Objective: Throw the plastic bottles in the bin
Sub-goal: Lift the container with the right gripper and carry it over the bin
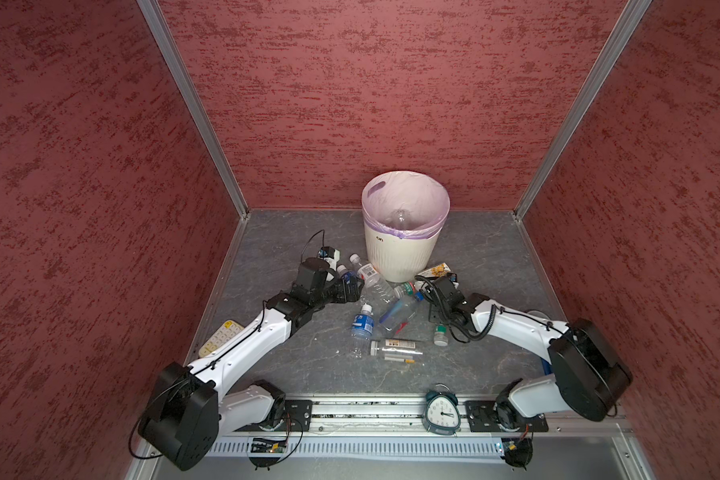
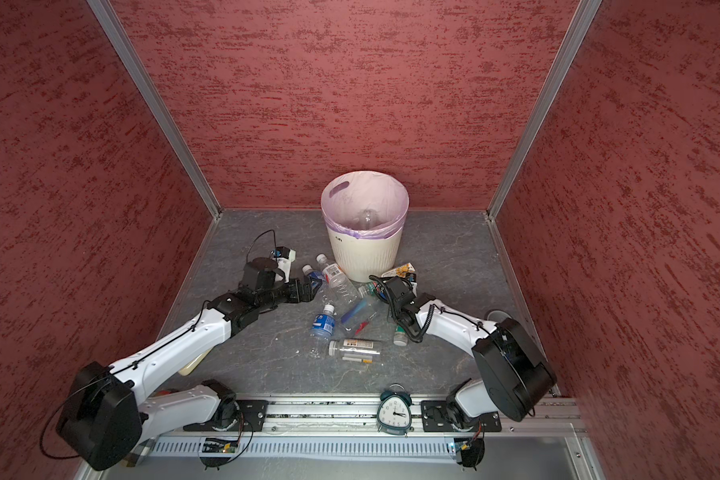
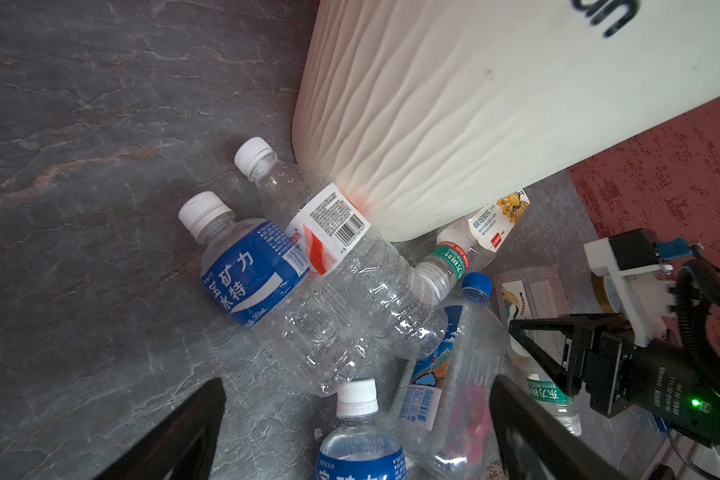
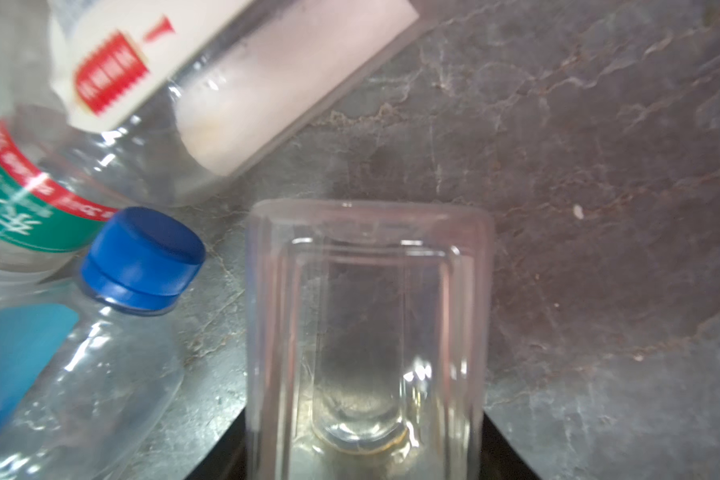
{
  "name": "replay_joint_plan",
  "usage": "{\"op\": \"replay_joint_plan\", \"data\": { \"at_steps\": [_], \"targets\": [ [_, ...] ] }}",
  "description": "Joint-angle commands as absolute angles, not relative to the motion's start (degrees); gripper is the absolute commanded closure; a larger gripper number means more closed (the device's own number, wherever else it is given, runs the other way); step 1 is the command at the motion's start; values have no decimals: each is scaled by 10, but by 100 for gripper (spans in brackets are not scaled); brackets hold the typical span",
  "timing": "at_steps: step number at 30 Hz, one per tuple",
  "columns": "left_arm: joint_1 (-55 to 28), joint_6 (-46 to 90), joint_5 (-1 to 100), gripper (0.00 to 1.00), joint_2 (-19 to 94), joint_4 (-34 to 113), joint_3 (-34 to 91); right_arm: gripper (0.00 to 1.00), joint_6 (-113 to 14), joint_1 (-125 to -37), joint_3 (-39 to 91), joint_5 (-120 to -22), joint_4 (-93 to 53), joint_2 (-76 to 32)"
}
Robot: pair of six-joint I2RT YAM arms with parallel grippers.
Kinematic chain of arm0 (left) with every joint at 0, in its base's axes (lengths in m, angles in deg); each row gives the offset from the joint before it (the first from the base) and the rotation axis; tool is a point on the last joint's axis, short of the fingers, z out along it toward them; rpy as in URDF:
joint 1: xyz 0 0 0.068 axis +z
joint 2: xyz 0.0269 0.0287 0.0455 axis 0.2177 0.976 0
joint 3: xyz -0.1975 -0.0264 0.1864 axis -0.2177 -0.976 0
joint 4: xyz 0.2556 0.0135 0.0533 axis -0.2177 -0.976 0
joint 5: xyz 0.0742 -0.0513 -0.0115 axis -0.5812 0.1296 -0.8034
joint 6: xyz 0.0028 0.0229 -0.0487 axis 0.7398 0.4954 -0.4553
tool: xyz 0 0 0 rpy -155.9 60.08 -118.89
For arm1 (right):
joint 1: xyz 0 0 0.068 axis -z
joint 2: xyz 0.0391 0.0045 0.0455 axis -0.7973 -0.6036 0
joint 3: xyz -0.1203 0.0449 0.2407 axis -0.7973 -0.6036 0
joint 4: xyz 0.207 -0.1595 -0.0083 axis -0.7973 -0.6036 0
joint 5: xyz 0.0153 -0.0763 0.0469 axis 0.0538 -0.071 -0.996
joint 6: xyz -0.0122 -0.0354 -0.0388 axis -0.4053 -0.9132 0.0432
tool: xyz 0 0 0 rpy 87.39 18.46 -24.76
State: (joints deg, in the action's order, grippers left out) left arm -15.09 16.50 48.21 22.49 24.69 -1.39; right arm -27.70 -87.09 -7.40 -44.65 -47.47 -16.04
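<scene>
Because the bin (image 1: 400, 253) stands near the back wall and the plastic bottles (image 1: 381, 299) lie in a loose heap just before its foot, both arms reach low and forward, one from each side of the heap.

The right gripper (image 4: 364, 461) is closed on a square clear bottle (image 4: 366, 291). In the right wrist view this bottle fills the gap between the two dark jaws, with its flat end pointing away from the camera. It is low over the floor, and I cannot tell if it touches. I judge that the flat sides give the pads a firm hold, and that the next need is a high lift, since the bin's rim is far above the heap. One clear bottle (image 1: 400, 218) already lies inside the liner.

The left gripper (image 3: 358, 384) is wide apart and holds nothing. It hangs over a white-capped blue bottle (image 3: 358, 449), probably to come down on it.

A red-white label bottle (image 3: 333, 257) leans on the bin's ribbed wall and lies partly over a second blue-label bottle (image 3: 246, 270), so pulling one may roll the other.

The alarm clock (image 1: 442, 411) and the keypad (image 1: 221, 338) lie well apart from the heap.
</scene>
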Motion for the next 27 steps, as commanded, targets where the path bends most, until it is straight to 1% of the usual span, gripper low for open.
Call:
{"op": "replay_joint_plan", "data": {
  "at_steps": [1, 4, 13, 15, 21, 27],
  "targets": [
    [-152, 163, 486, 1, 219, 248, -21, 54, -282, -867, -75, -426, -480, -133],
    [-152, 165, 485, 1, 217, 242, -23, 56, -284, -867, -89, -437, -466, -102],
    [-158, 163, 482, 1, 207, 227, -32, 59, -311, -869, -124, -450, -444, 7],
    [-161, 162, 482, 1, 208, 225, -34, 61, -318, -870, -131, -450, -442, 32],
    [-168, 162, 483, 1, 200, 218, -45, 59, -329, -879, -149, -448, -436, 118],
    [-180, 158, 482, 1, 195, 214, -58, 59, -344, -909, -161, -424, -426, 209]
  ]
}}
